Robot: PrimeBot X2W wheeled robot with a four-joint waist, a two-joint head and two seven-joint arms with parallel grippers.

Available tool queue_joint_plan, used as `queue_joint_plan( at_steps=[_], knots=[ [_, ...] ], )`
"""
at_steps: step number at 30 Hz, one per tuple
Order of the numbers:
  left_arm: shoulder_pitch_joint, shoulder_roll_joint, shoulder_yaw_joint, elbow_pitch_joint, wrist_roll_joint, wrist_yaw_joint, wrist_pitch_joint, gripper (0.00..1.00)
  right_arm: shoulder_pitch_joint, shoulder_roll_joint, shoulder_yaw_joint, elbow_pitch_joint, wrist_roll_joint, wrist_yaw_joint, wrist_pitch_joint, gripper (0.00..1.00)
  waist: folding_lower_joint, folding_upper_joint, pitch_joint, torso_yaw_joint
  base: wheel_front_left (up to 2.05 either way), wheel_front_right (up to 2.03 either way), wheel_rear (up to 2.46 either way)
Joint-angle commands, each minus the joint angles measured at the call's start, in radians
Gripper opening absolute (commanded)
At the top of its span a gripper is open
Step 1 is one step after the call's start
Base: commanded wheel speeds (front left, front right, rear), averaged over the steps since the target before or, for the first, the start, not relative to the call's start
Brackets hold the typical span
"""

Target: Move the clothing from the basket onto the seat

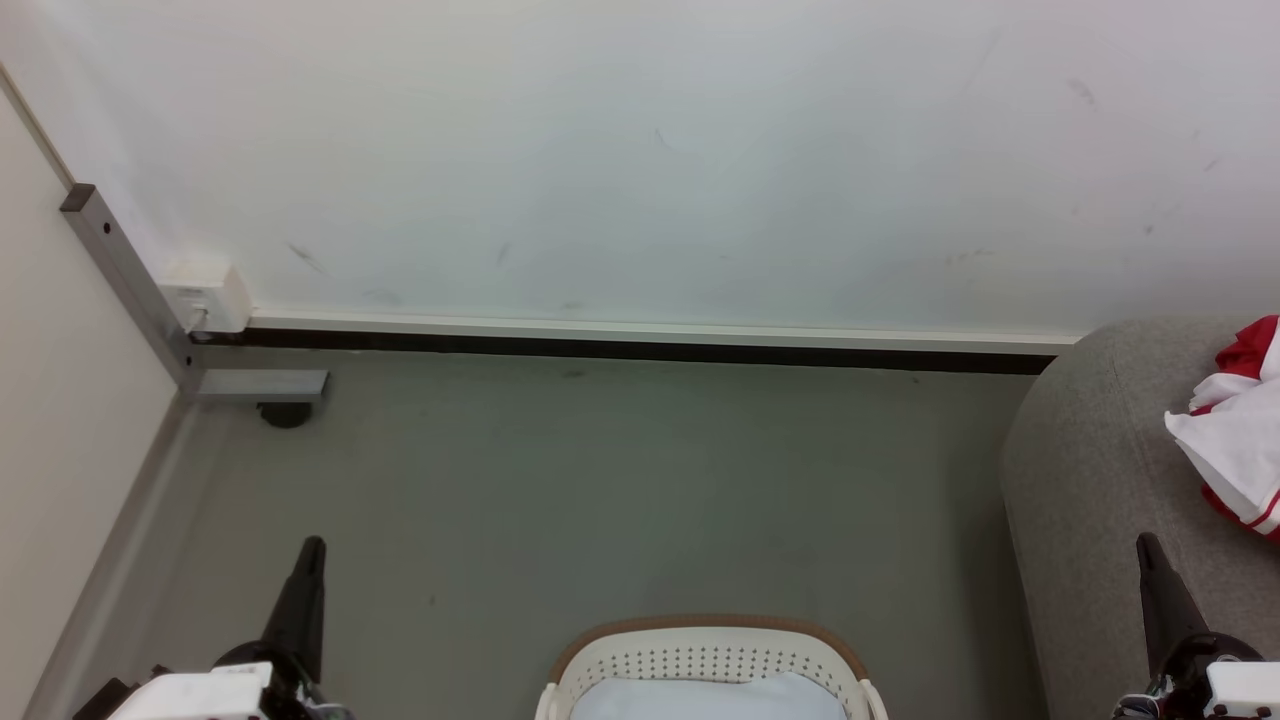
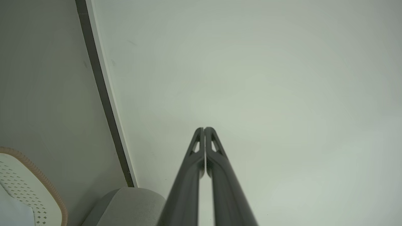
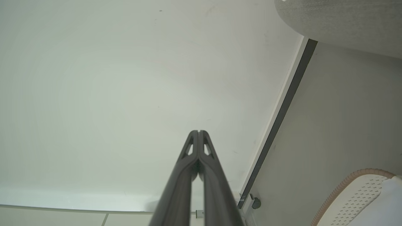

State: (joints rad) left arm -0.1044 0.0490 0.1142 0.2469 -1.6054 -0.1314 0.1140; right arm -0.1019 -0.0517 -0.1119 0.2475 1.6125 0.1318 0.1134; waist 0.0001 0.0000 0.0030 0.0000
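**Q:** What stood at the left?

**A:** A grey metal frame post (image 1: 120,270) met the pale wall (image 1: 640,150); below it, over the grey-green floor (image 1: 600,480), the left gripper (image 1: 312,548) pointed upward; its wrist view showed the two long dark fingers pressed together, holding nothing.

**Q:** And the middle?

**A:** The brown-rimmed, oval, white perforated plastic basket (image 1: 710,626) sat at the bottom edge; pale lining showed inside.

**Q:** And the right?

**A:** The large grey woven-fabric seat (image 1: 1090,450) rose near the basket, not touching it; the soft red-and-white clothing (image 1: 1235,430) lay crumpled on the seat; the right gripper (image 1: 1150,548) hung before the seat, its fingers likewise closed and empty.
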Motion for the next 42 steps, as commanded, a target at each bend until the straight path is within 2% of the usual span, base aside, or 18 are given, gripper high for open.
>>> queue_joint_plan(
  at_steps=[1, 42],
  knots=[
    [-0.009, 0.001, 0.003, -0.003, -0.013, 0.001, 0.004, 0.0, -0.013, 0.0, -0.004, -0.005, 0.002, -0.002, 0.003, 0.0, -0.0001, 0.0, 0.0, 0.0, 0.0, 0.0, 0.0],
    [-0.008, 0.001, 0.002, -0.003, -0.013, 0.001, 0.004, 0.0, -0.013, 0.001, -0.005, -0.004, 0.001, -0.002, 0.004, 0.0, -0.0001, 0.0, 0.0, 0.0, 0.0, 0.0, 0.0]
  ],
)
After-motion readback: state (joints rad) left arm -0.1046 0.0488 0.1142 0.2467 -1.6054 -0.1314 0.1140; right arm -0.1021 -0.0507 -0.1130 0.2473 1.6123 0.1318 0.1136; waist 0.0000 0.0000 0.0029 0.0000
